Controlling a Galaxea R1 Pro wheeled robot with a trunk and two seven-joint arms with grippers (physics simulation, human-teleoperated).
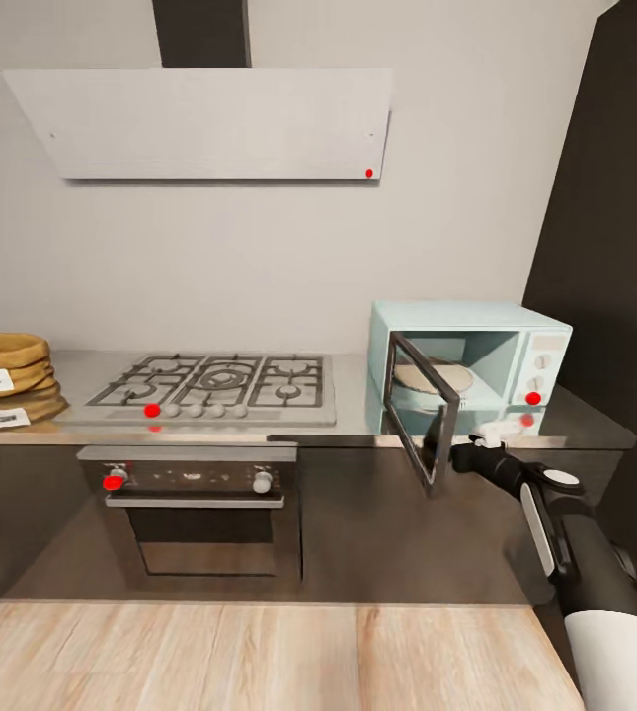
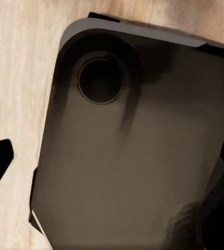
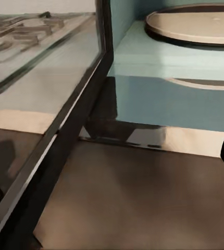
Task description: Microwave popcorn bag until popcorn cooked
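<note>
Right claw (image 1: 491, 434): beside the free edge of the open microwave door (image 1: 422, 410); finger spread cannot be told. Popcorn bag (image 1: 4, 363): far left on the desk (image 1: 358, 420), beyond the gas hob (image 1: 214, 387). Microwave (image 1: 471, 360): turntable (image 1: 435, 377) bare. Advice: swing the door wider for a clear entry.

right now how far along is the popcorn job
Done: the microwave door stands open, its turntable bare. In hand: the right hand sits at the door's edge, holding nothing that I can see. Left: the popcorn bag waits at the countertop's far left, beyond the hob; loading, closing and heating remain.
</note>
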